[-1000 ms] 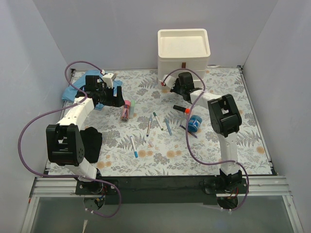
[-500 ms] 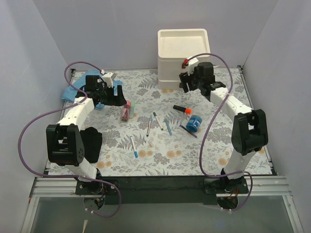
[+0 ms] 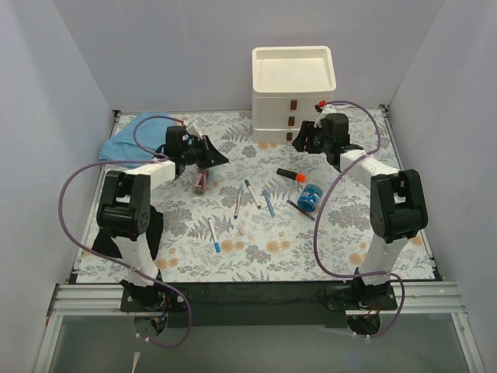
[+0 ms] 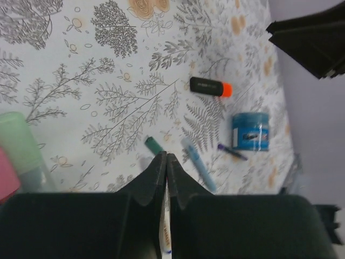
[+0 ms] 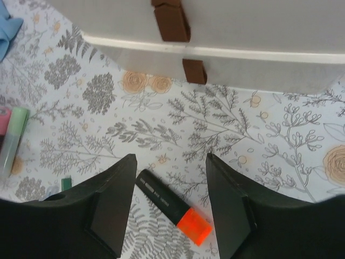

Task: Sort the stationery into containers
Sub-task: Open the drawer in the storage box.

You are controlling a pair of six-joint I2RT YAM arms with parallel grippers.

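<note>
The containers [image 3: 293,85] stand at the back, all three drawers closed, with brown handles [image 5: 194,71]. My right gripper [image 3: 304,142] [image 5: 170,157] hangs open just in front of them, holding nothing; the black marker with an orange cap [image 3: 290,175] [image 5: 172,208] lies on the mat below its jaws. My left gripper [image 3: 211,157] [image 4: 166,156] is shut and empty, above the mat beside the pink tube [image 3: 200,180] [image 4: 6,181]. The blue jar and several thin pens [image 3: 252,193] lie mid-mat.
A light-blue cloth [image 3: 128,144] is bunched at the mat's left edge. Grey walls close in the back and both sides. A purple pen [image 3: 301,210] lies beside the blue jar. One more pen [image 3: 213,235] lies alone toward the near side.
My left gripper swung right, off the cloth toward the pink tube, and closed. My right gripper opened and drew back to the right from the drawer fronts.
</note>
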